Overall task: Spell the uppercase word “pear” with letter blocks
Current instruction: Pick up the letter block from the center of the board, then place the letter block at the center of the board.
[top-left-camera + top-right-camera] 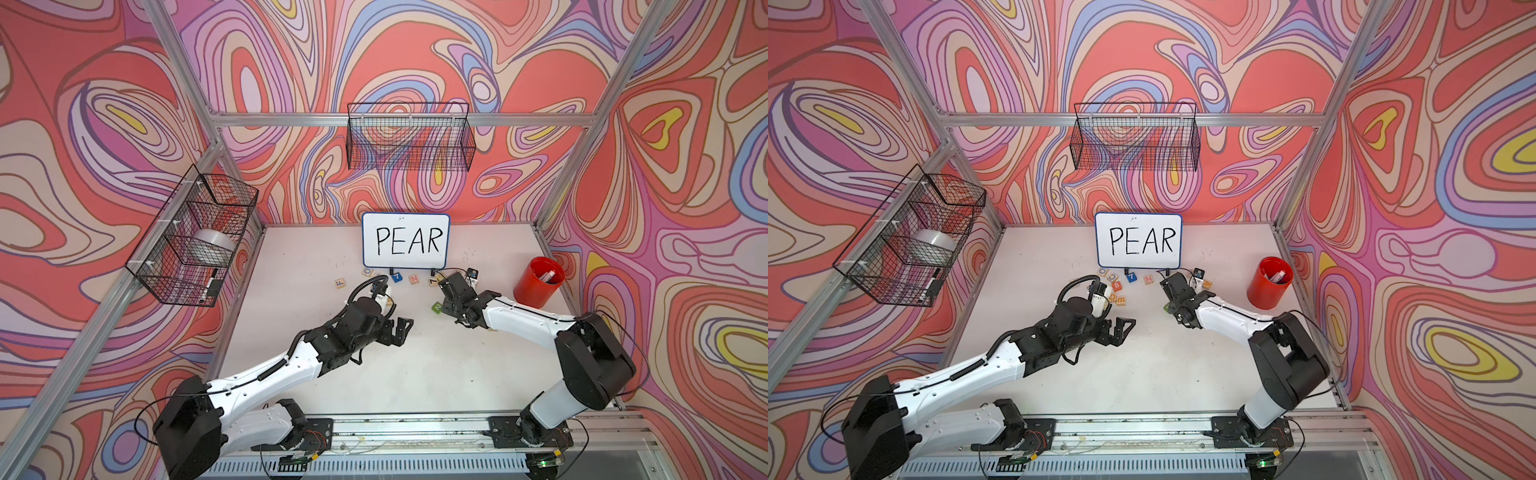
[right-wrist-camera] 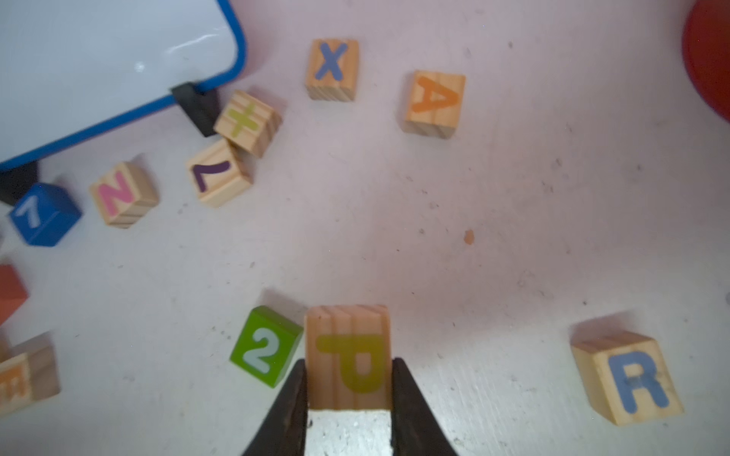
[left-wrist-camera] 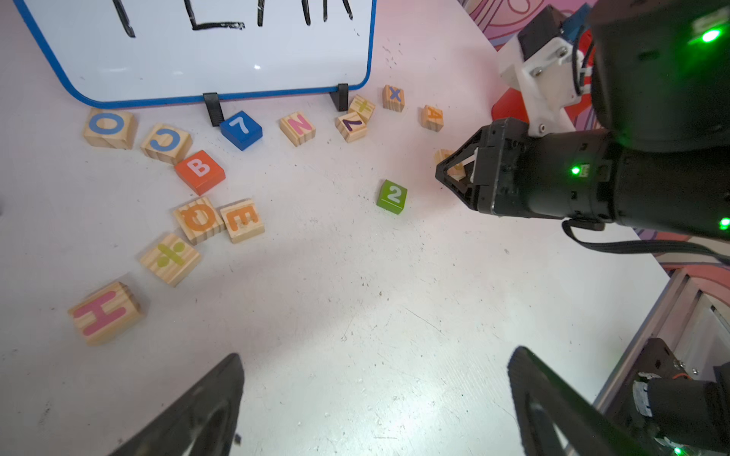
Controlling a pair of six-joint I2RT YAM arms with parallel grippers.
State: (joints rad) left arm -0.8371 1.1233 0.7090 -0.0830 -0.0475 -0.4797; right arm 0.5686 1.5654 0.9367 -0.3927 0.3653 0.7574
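My right gripper [image 2: 349, 365] is shut on the yellow P block [image 2: 347, 339], one finger on each side, close beside the green 2 cube [image 2: 265, 345]. The orange A block [image 2: 433, 102] lies farther out toward the red cup. The blue R block [image 2: 628, 379] sits apart from the P, on the side away from the green cube. Among the group on the left lies the orange E block [image 3: 241, 219]. My left gripper [image 3: 375, 379] hangs open over bare table with nothing between its fingers. In a top view it [image 1: 402, 328] is mid-table.
The white board [image 1: 405, 240] reading PEAR stands at the back. A red cup [image 1: 539, 280] stands at the back right. Other blocks lie in front of the board: blue 7 [image 3: 241, 128], N [image 3: 297, 127], X [image 2: 332, 67], B [image 3: 199, 170], H [image 3: 104, 312].
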